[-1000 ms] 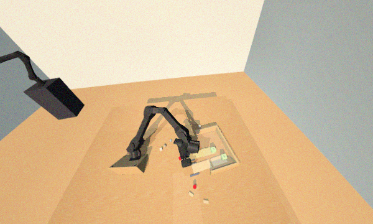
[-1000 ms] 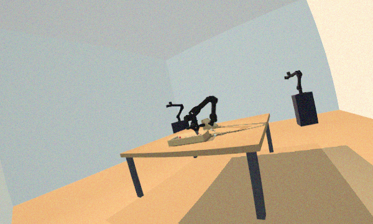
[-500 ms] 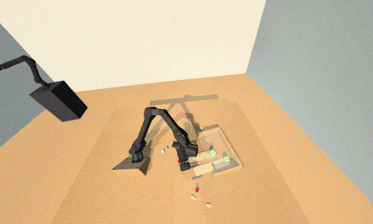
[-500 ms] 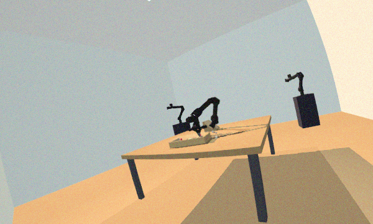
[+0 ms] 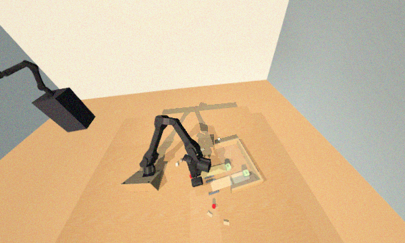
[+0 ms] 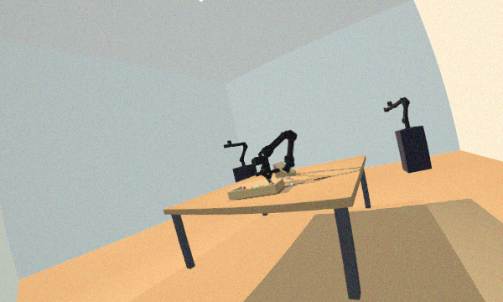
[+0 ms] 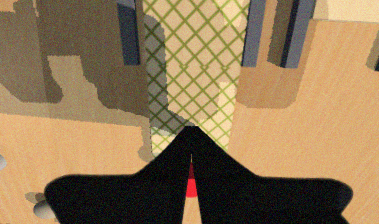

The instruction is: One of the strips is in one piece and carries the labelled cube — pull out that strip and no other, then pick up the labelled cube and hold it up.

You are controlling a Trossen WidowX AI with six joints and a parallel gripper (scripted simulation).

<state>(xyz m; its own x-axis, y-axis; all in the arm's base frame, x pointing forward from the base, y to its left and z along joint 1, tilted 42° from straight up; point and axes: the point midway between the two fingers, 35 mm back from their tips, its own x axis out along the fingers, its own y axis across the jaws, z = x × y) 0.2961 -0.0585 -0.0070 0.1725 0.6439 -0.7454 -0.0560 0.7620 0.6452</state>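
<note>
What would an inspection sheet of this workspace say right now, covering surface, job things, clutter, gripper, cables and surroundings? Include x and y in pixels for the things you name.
Surface: wood-toned table [image 6: 310, 197], low-walled tray [image 5: 249, 158] [image 6: 256, 192] on it.
Job things: green-latticed strip [image 7: 192, 45] between dark rails; plain pale strip [image 5: 221, 183] [image 7: 350, 10] beside it. Two pale green cubes by the tray's strips; label unreadable.
Clutter: red piece [image 5: 214, 206] and two small pale blocks outside the tray.
Gripper: closed, a small red piece held [image 7: 191, 131], over the latticed strip's near end in the wrist view.
Cables: nothing seen.
Surroundings: plain walls; two more black arms on dark pedestals, away from the table.
</note>
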